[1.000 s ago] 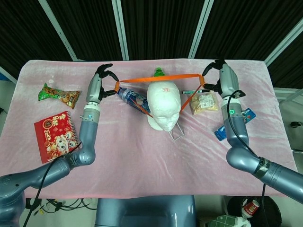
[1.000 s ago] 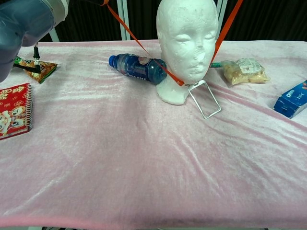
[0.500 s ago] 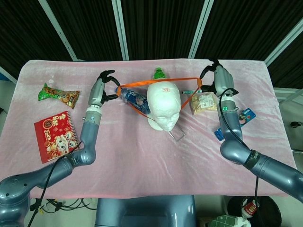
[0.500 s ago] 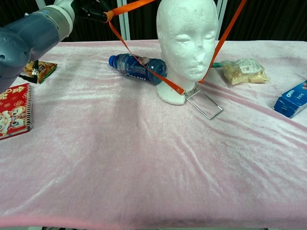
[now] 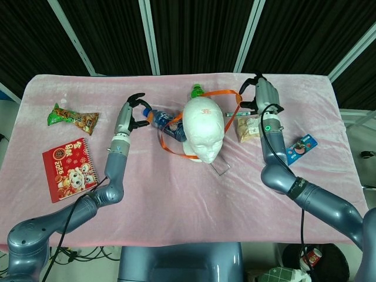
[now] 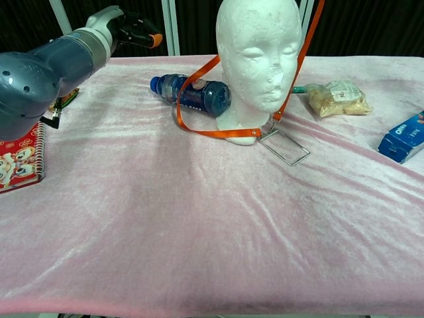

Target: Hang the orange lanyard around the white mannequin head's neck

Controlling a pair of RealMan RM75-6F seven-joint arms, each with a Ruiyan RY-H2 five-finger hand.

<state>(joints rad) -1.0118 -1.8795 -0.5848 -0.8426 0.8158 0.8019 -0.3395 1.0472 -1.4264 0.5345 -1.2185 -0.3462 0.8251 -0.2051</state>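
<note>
The white mannequin head (image 5: pixel 202 130) (image 6: pixel 258 53) stands upright mid-table. The orange lanyard (image 5: pixel 168 134) (image 6: pixel 199 129) passes behind the top of the head. Its left side hangs slack over a water bottle and loops on the cloth before the base. Its right side rises taut to my right hand (image 5: pixel 257 94), which grips it right of the head. The clear badge holder (image 5: pixel 218 168) (image 6: pixel 285 147) lies flat in front of the base. My left hand (image 5: pixel 134 111) (image 6: pixel 129 30) hovers left of the bottle, fingers apart, holding nothing.
A blue water bottle (image 5: pixel 166 123) (image 6: pixel 192 93) lies left of the head. A snack packet (image 5: pixel 251 128) (image 6: pixel 338 97) and a blue Oreo box (image 5: pixel 299 147) (image 6: pixel 404 136) sit to the right. A green snack bag (image 5: pixel 73 117) and red notebook (image 5: pixel 69 167) lie far left.
My left hand let go of the lanyard and moved lower; the strap's left side dropped slack over the bottle and cloth. My right hand shifted closer to the head, still holding the strap.
</note>
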